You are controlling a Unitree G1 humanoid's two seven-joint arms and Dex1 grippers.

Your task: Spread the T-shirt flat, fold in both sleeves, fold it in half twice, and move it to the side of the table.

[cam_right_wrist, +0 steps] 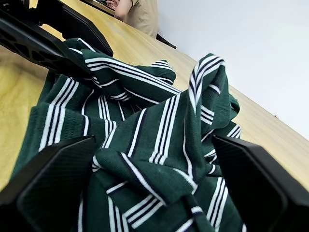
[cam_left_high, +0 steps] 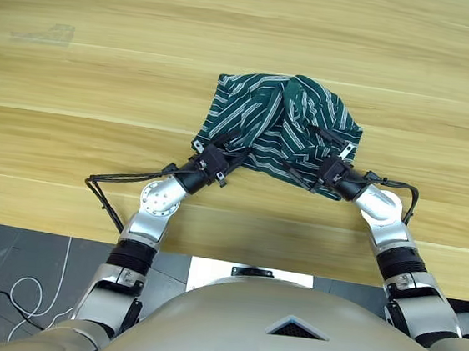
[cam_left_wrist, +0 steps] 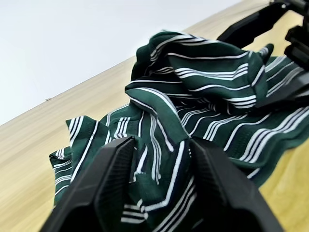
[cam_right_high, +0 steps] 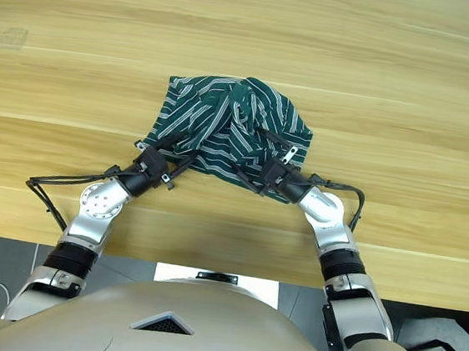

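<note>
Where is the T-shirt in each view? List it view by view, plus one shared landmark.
Left eye: T-shirt bunched, just right of centre.
Right eye: T-shirt just left of centre.
Left wrist: T-shirt close up, crumpled.
Right wrist: T-shirt close up, folds raised.
Shared landmark: the wooden table under it.

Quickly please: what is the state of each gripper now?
Left gripper: closed on a fold of the T-shirt.
Right gripper: open, jaws wide around the T-shirt.
</note>
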